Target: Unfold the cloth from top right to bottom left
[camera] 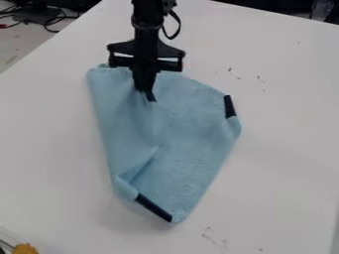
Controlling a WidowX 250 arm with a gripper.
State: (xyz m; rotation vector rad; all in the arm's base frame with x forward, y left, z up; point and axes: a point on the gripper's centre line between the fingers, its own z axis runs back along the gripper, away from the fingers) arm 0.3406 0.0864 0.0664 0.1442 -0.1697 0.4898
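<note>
So the light blue cloth [189, 124] was lying on the white desk [285, 149], around the middle of the view and a bit over to the left. It was spread into a lopsided shape, with its wide part up top and a narrower end at the bottom. There was a crease in the lower half, and the lower left edge was folded over a little. One dark strip [230, 106] sat on the right edge, and another dark strip [153, 208] ran along the bottom left edge, at a slant.

The hand [147, 94] was pointing down at the upper part of the cloth, left of its middle. It looked closed on a pinch of fabric, with wrinkles running out from the tips. The black arm [145, 30] came in from the top edge, with a loop of cable [179, 31] hanging off its side.

Further out, the desk had some small dark scuffs above the cloth's right side and fainter ones below it. Something yellow-orange [25, 249] poked into the bottom left corner, too cut off to say what it was. Thin wires [50, 24] were bunched up past the desk, top left.
</note>
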